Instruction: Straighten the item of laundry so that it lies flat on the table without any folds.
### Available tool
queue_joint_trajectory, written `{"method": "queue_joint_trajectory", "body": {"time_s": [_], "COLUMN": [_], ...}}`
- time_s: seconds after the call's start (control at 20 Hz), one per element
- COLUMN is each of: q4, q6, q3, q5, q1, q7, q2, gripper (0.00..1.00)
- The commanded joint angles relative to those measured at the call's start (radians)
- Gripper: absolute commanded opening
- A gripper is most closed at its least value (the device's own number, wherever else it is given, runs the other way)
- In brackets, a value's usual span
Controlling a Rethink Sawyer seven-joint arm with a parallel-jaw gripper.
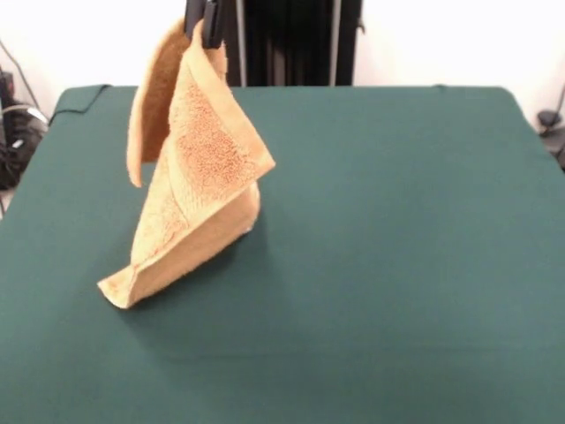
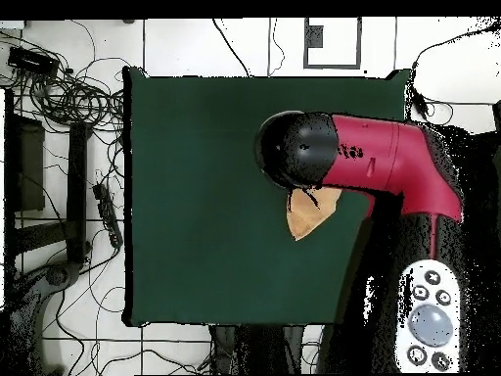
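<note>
The orange-tan towel, the item of laundry, hangs folded and draped from its top corner, held up high at the picture's top. Its lower corner still rests on the dark green table, left of centre. My gripper shows only as dark tips at the top edge, shut on the towel's upper corner. In the overhead view the red and black arm covers most of the towel; only a small orange wedge shows under the arm's black head. The gripper itself is hidden there.
Cables and dark gear lie off the table's left edge in the front view. The pedestal's black frame stands behind the table. Tangled cables lie on the floor beside the table in the overhead view.
</note>
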Motion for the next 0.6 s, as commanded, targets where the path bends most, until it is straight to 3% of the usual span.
{"method": "queue_joint_trajectory", "body": {"time_s": [0.05, 0.3, 0.6], "q4": [0.051, 0.240, 0.251], "q6": [0.080, -0.144, -0.239], "q3": [-0.020, -0.049, -0.081], "q5": [0.056, 0.055, 0.079], "q1": [0.033, 0.042, 0.066], "q7": [0.238, 0.278, 0.315], "q2": [0.025, 0.021, 0.059], "gripper": [0.00, 0.00, 0.00]}}
